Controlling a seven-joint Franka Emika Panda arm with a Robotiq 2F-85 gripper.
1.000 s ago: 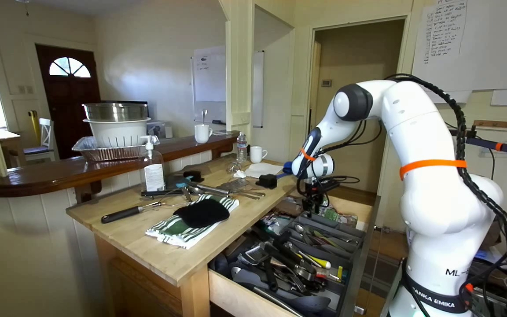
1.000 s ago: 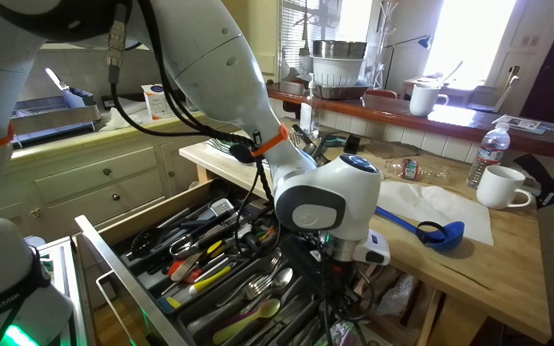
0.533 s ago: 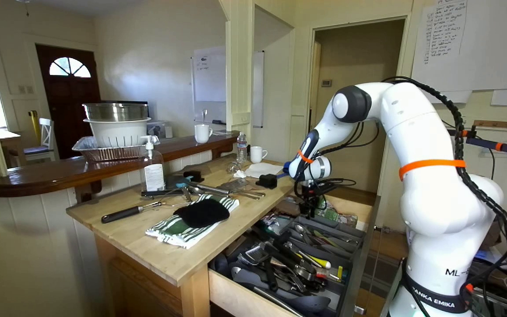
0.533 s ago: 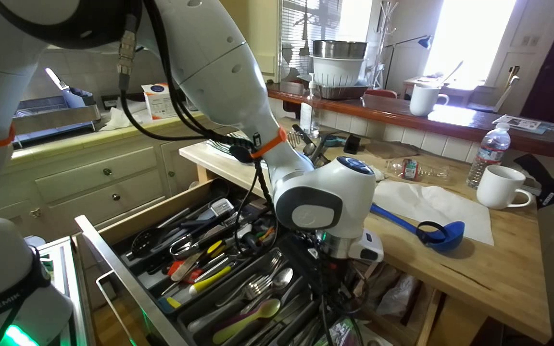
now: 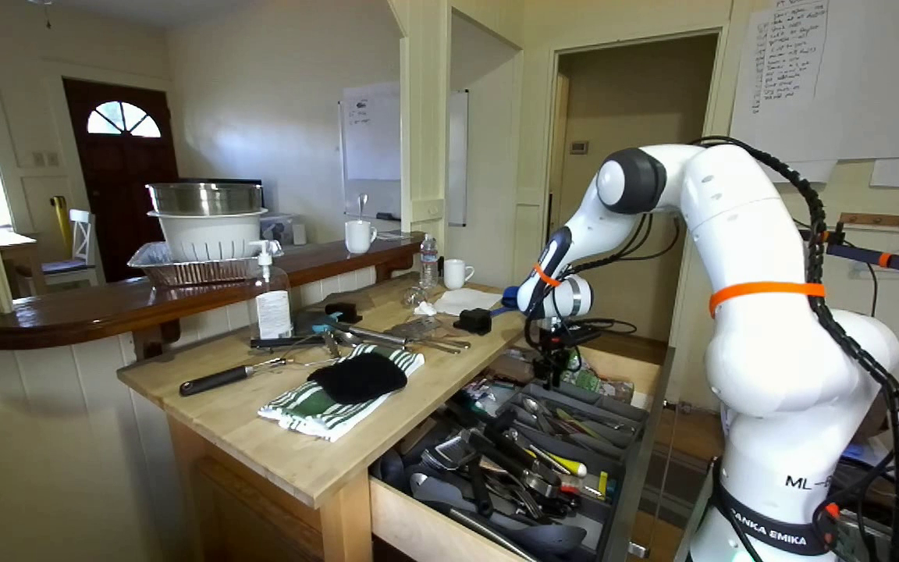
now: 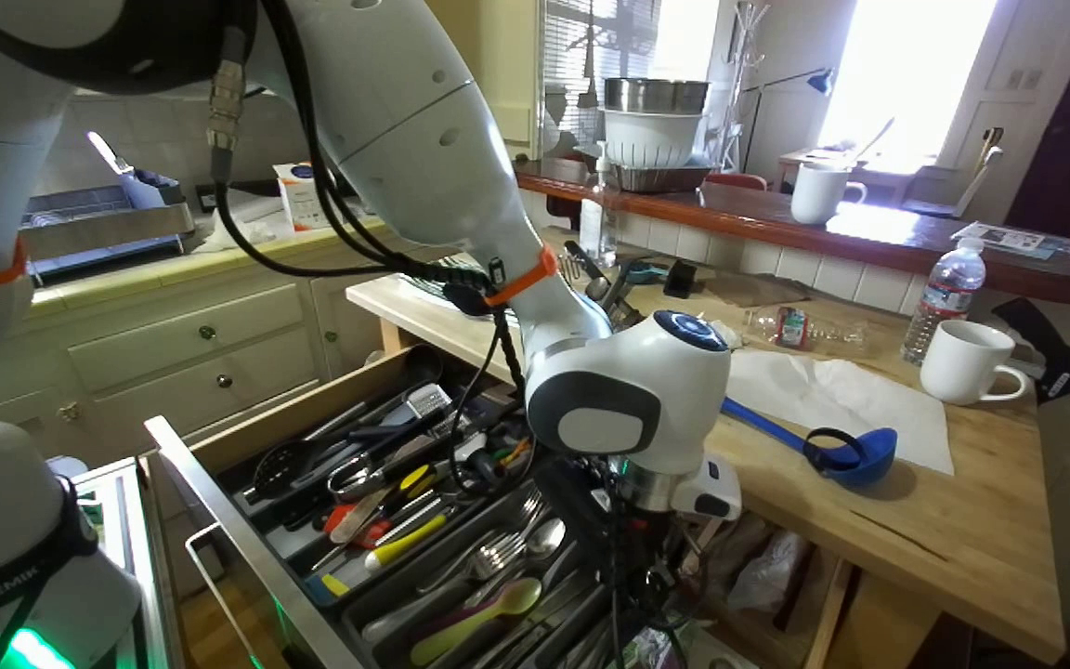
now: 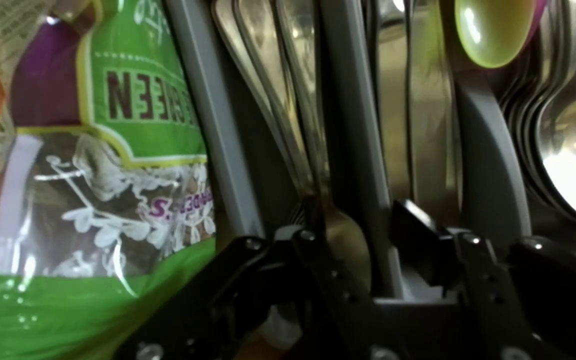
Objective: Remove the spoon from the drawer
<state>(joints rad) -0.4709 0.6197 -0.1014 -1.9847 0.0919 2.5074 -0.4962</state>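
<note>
The wide, shallow drawer (image 5: 438, 523) stands pulled out, its grey divided inside crowded with utensils; it also shows in an exterior view (image 6: 252, 548). My gripper (image 7: 363, 227) is open and points down over a narrow compartment in the wrist view. A dull metal spoon (image 7: 350, 240) lies there between the fingers, partly hidden by the left finger; its handle runs up beside other handles. In the exterior views the gripper (image 5: 551, 367) is low over the drawer's far end, its fingertips hidden. A yellow-green spoon (image 7: 493, 32) and stacked metal spoons (image 7: 575, 155) lie in a compartment to the right.
Grey dividers (image 7: 363, 100) separate the compartments; knives (image 7: 428, 125) lie right of the gripper. A green plastic bag (image 7: 143, 110) lies beside the tray. The wooden countertop (image 6: 944, 520) overhangs the drawer and bears a blue ladle (image 6: 860, 460) and a white mug (image 6: 967, 362).
The arm has shifted slightly; the gripper sits a little lower over the drawer than one second ago. The drawer's contents look unchanged.
</note>
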